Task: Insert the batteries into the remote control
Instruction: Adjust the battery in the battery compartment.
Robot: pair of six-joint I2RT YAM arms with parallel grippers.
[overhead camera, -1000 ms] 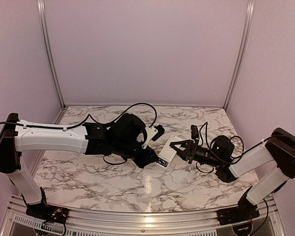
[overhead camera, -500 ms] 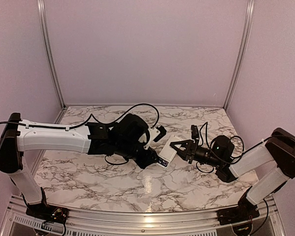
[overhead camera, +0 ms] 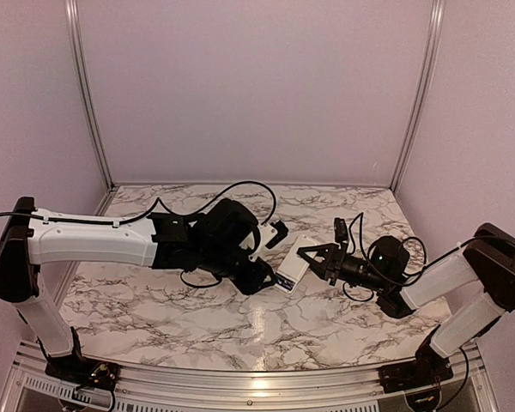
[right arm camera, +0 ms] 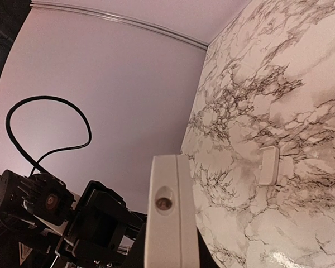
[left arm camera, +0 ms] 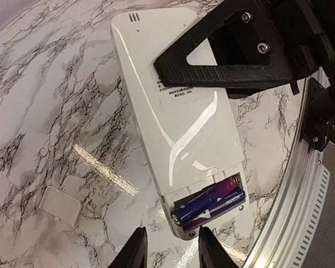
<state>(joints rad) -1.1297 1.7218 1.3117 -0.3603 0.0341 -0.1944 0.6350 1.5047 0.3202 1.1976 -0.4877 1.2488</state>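
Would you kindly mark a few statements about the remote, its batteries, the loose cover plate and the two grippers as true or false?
1. Two batteries sit inside the remote control. True.
2. The cover plate is fitted onto the remote control. False: it lies on the table, apart from the remote control.
3. The right gripper grips the remote control at the end away from the batteries. True.
4. The left gripper is clamped on a battery. False: its fingers stand apart near the battery end, with nothing between them.
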